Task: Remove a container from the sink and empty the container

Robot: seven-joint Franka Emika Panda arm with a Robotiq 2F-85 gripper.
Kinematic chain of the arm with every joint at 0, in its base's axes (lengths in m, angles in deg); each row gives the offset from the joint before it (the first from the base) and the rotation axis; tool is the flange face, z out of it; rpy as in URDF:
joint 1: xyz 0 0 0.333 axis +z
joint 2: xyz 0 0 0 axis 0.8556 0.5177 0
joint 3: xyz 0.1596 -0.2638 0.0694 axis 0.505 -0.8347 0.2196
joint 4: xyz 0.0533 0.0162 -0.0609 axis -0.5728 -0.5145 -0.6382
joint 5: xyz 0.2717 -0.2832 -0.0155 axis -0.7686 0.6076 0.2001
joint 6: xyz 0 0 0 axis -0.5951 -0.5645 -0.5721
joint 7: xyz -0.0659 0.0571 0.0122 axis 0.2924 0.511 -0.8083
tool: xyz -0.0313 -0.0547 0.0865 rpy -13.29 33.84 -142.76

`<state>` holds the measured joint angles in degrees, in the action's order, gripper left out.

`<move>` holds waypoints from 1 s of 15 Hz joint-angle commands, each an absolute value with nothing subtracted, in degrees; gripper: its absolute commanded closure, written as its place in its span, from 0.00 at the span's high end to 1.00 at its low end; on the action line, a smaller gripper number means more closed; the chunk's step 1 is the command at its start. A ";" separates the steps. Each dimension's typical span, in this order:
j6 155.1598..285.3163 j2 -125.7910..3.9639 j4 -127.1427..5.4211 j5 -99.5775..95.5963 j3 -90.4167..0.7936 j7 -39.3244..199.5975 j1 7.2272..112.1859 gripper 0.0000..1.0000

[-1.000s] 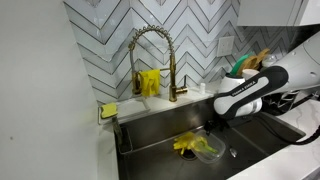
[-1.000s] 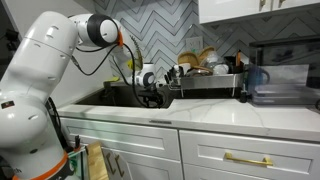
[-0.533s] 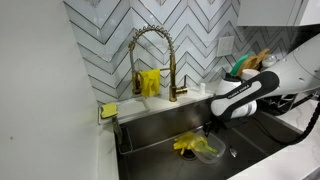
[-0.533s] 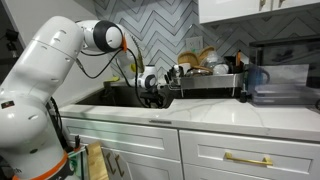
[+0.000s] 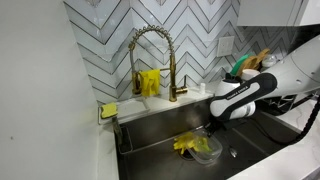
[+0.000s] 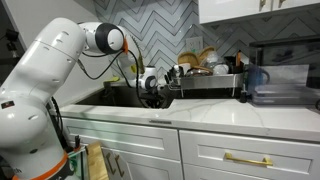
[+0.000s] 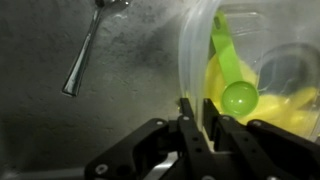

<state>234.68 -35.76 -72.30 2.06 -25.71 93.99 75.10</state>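
The gripper [image 7: 200, 118] had come a little lower into the sink [image 5: 150, 135] than half a second before. Its fingers were still closing on the wall of the container [image 7: 240, 60], which still lay on the sink floor. The lift had to wait until the fingers had closed, I judged

You're looking at a backsplash [image 5: 100, 40] of white and pale grey chevron tiles, a brass-gold faucet [image 5: 172, 80], a bright yellow cloth [image 5: 150, 82], a yellow-green sponge [image 5: 108, 110] and a dull steel-grey sink [image 5: 160, 130]. In the wrist view your end effector [image 7: 198, 108] is black, the container [image 7: 195, 45] is clear with vivid yellow contents and a lime green spoon [image 7: 238, 95], and the metal spoon [image 7: 85, 55] is silver-grey on speckled grey. Your arm [image 6: 50, 70] is white with black joints, the counter [image 6: 200, 115] white with faint grey veining, the cabinet [image 6: 280, 160] white with a gold handle [image 6: 246, 159]
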 commanded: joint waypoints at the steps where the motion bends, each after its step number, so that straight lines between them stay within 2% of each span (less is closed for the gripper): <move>1: 234.29 -34.88 -71.53 0.94 -24.49 96.36 74.36 0.00; 7: 234.07 -35.31 -71.09 -0.13 -22.81 98.69 73.42 0.02; 15: 226.22 -42.33 -72.55 0.25 -22.90 97.61 74.70 0.02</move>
